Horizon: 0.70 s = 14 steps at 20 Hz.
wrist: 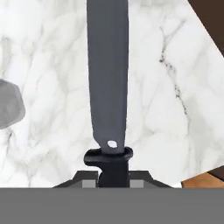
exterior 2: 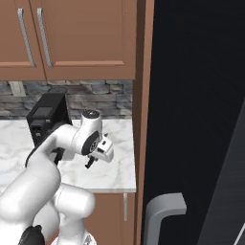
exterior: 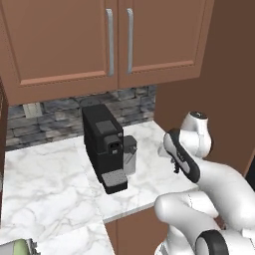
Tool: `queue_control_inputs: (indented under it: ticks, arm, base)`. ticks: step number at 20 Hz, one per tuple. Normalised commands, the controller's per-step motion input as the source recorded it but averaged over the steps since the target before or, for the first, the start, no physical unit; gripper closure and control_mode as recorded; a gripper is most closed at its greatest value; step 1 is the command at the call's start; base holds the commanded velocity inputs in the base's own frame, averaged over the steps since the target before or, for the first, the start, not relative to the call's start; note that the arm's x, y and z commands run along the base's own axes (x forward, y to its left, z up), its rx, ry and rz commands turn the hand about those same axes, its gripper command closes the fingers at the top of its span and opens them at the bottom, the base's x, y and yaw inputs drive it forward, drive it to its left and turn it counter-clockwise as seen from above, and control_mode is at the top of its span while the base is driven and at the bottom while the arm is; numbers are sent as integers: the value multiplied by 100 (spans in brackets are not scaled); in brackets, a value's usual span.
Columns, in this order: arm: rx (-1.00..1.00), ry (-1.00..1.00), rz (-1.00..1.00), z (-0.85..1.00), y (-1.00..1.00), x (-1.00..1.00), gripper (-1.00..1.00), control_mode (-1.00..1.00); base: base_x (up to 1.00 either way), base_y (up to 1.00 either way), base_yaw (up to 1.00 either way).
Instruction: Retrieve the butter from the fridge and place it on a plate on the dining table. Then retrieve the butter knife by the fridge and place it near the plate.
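Observation:
In the hand view the butter knife [wrist: 107, 78] points away from me, its grey blade over the white marble counter [wrist: 175, 65] and its black handle clamped between the jaws of my gripper [wrist: 113, 177]. From the base views my gripper [exterior: 176, 168] [exterior 2: 90, 161] hangs a little above the counter's right end, close to the tall black fridge [exterior 2: 191, 95]. The knife [exterior 2: 89, 163] shows there as a small dark sliver under the hand. The butter, the plate and the dining table are out of view.
A black coffee machine [exterior: 107, 147] [exterior 2: 45, 117] stands on the counter to the left of the hand. Brown wall cabinets [exterior: 109, 40] hang above a stone backsplash [exterior: 124, 102]. A grey fridge handle [exterior 2: 165, 206] juts out low at right. A brown panel [exterior 2: 141, 95] separates counter and fridge.

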Motion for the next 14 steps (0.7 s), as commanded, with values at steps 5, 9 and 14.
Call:
queue_control_inputs:
  ticks: [5,9,14]
  arm:
    - [-4,1,4,71,19,-80,100,-100]
    - [-12,-2,2,29,32,-97,100,-100]
    - [-8,-6,3,46,12,-61,100,-100]
  base:
    - [0,0,0]
    - [0,0,0]
    - [0,0,0]
